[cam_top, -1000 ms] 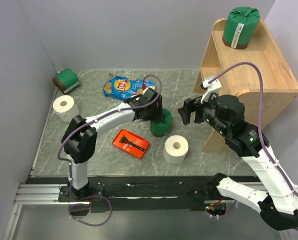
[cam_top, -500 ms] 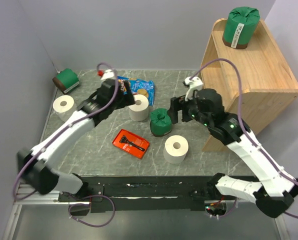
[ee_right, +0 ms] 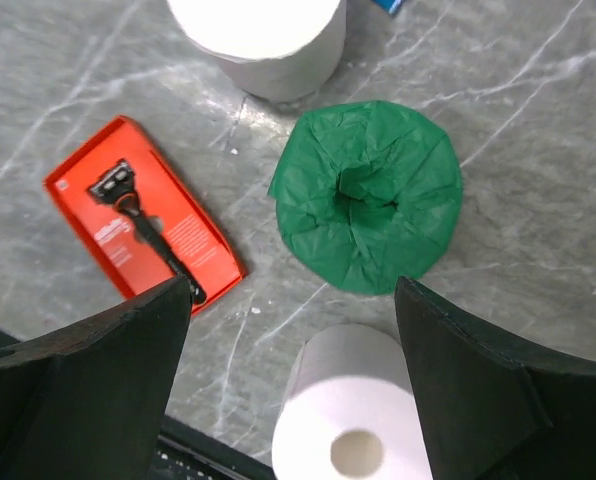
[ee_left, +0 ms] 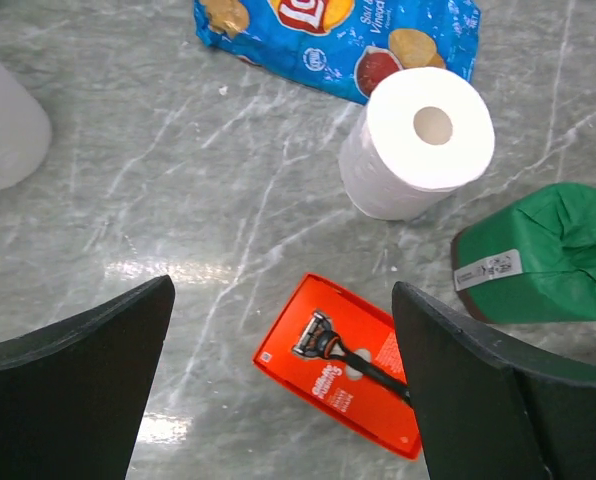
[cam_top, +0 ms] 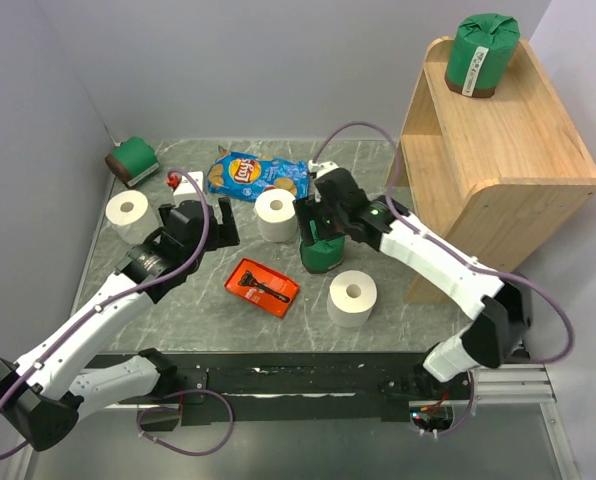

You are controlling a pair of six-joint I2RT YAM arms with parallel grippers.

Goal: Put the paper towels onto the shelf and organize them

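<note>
**A:** Where are the paper towels at this moment?

**B:** Only the top green roll [cam_top: 483, 55] is on the shelf [cam_top: 538, 150]. It stands upright on the upper level, at the far end. The other five are on the table [cam_top: 208, 310].

**A:** Which ones, exactly?

**B:** The corner green roll [cam_top: 131, 160] lies on its side at the far left, near the wall. The left white roll [cam_top: 131, 215] stands near it, on the side toward the arms. The middle white roll [ee_left: 418, 150] stands upright right by the chip bag [ee_left: 328, 40] (the blue one). The middle green roll [ee_right: 368, 195] is just beside that white roll, upright with its twisted end up. The near white roll [ee_right: 353, 420] stands close to this green one, on the near side.

**A:** And the right gripper?

**B:** The right gripper [ee_right: 293, 285] hangs over the middle green roll with its jaws spread wide, and it holds nothing. From the top view I cannot tell if it touches the wrapping.

**A:** The left one?

**B:** The left gripper [ee_left: 283, 288] is also wide open and empty. It is over the table between the left white roll and the red razor pack [ee_left: 348, 365]. That pack lies flat, near the middle green roll but apart from it.
</note>
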